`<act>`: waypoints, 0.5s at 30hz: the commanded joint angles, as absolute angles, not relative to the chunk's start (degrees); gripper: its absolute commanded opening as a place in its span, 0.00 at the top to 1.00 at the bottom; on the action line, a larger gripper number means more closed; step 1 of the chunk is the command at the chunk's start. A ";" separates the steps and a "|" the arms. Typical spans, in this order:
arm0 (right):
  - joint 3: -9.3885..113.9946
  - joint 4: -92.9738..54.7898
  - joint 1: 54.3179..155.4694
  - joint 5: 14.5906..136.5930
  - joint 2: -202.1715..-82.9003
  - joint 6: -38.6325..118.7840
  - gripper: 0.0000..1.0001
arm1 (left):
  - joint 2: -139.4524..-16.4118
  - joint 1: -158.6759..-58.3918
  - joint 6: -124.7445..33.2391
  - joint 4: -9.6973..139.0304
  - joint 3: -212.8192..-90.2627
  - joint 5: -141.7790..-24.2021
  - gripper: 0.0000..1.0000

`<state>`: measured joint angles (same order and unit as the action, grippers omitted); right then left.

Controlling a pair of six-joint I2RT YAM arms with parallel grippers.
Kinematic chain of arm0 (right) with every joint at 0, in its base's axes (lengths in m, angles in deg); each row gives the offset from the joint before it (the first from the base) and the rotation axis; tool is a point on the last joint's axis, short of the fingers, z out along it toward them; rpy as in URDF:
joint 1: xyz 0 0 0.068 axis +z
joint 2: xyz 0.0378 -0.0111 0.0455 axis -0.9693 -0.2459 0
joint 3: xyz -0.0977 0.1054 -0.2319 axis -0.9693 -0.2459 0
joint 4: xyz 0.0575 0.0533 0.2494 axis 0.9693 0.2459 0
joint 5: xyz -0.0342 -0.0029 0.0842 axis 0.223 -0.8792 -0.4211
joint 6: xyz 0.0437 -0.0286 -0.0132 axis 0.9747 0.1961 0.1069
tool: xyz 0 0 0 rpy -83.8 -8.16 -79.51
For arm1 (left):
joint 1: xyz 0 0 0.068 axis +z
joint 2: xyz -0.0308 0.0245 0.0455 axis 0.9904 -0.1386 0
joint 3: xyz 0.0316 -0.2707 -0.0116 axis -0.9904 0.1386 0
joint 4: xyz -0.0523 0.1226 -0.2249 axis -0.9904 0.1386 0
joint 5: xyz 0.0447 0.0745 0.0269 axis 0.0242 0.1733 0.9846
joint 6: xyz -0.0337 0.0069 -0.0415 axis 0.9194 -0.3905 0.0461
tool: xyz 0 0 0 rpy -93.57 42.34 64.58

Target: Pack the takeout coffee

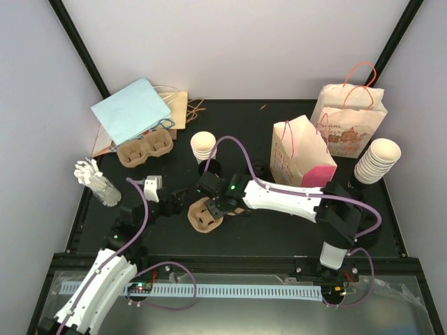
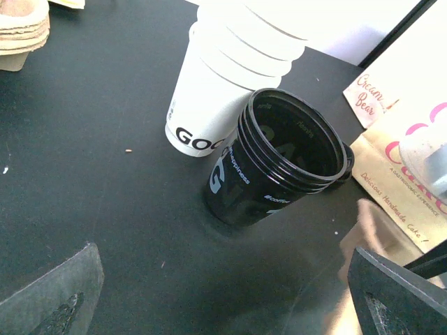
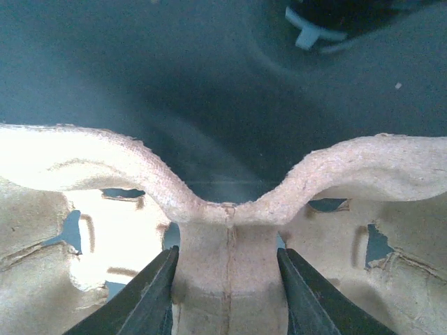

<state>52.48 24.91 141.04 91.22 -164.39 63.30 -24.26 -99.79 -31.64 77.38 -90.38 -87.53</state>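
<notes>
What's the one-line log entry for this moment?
left end effector open, facing black cups | right end effector gripping cup carrier centre ridge

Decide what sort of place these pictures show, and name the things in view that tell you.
Likely a robot lab bench staged as a coffee takeout counter: robot arms work over a walled black table laid out with stacked paper cups, pulp cup carriers and printed paper bags.

White paper cup point(image 2: 207, 105), far side: black letters "GOO" legible near the base, the rest hidden. Black cup point(image 2: 269, 174) just beside it: large "G", "happiness" and "#coffee" in pale print. Paper bag point(image 2: 408, 188), right: "Delicious Handmade Cake!" printed. Side panel of the bag: handwriting, apparently "Cream Bear".
</notes>
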 commanded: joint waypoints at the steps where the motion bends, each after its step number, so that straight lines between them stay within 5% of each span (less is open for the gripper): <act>1: 55.11 26.32 141.38 91.13 -158.86 62.48 0.61 | -23.97 -100.14 -32.15 76.16 -90.36 -86.86 0.01; 15: 65.10 32.85 141.31 92.38 -147.91 59.20 0.61 | -19.22 -100.14 -26.92 79.54 -92.70 -86.73 0.01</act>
<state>61.53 30.00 141.04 90.68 -151.63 60.92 -21.44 -99.79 -29.96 77.84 -90.38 -87.53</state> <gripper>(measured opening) 0.392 0.988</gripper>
